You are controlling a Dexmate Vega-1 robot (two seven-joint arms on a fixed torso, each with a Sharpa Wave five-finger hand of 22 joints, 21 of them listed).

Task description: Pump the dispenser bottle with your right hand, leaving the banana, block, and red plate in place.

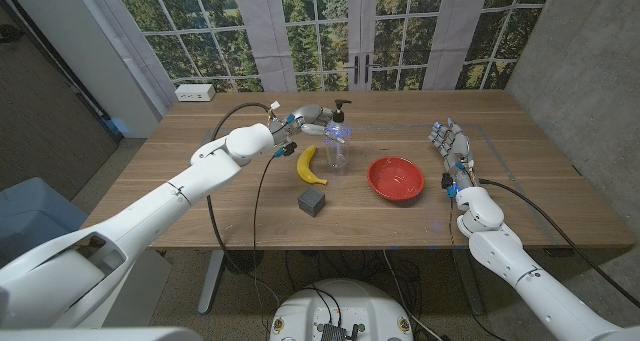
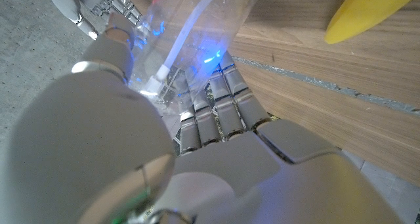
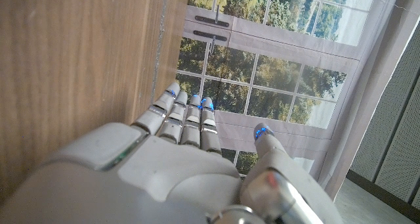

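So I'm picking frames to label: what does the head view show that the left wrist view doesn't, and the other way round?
Head view alone: the red plate, the block, the bottle's black pump, and the right hand standing apart with nothing in it. Left wrist view alone: the tube inside the bottle, seen close. Both: the left hand with its fingers around the clear bottle, and the banana.

Your left arm reaches far out across the surface. Your left hand [image 1: 303, 118] is wrapped around the dispenser bottle [image 1: 339, 141], with its fingers [image 2: 220, 109] pressed on the clear side. Your right arm is bent close to you. Your right hand [image 1: 452, 143] holds nothing, fingers [image 3: 187, 115] straight, close together and pointing away from you.
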